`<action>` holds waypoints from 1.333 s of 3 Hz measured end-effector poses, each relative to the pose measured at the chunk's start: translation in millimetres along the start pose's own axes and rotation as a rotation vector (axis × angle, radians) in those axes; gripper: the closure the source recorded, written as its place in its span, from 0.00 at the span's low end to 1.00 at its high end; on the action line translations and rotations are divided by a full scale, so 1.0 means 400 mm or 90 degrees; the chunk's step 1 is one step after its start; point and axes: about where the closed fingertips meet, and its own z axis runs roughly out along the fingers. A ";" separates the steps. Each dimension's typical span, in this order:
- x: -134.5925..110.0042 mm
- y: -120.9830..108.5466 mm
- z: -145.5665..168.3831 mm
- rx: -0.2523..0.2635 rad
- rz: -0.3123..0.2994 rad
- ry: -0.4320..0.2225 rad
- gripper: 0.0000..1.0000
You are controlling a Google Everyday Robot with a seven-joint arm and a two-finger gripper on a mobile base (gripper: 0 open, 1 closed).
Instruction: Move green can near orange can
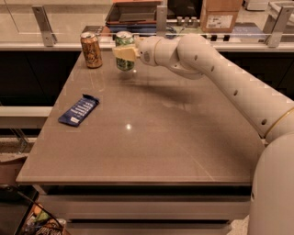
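Observation:
The green can (124,54) with a silver top is held upright at the far left part of the table, just above or on the tabletop; I cannot tell which. My gripper (123,52) is shut on it, with one pale finger across its front. The orange can (91,50) stands upright at the table's far left corner, a short gap to the left of the green can. My white arm reaches in from the right.
A blue snack bar (79,109) lies near the left edge of the brown table (151,137). Behind the table runs a counter with a glass rail, a dark tray (133,13) and a cardboard box (220,14).

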 end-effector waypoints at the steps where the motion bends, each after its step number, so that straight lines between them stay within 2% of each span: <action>1: 0.025 0.022 0.083 -0.031 0.010 0.002 1.00; 4: 0.036 0.002 0.131 -0.035 -0.021 0.004 1.00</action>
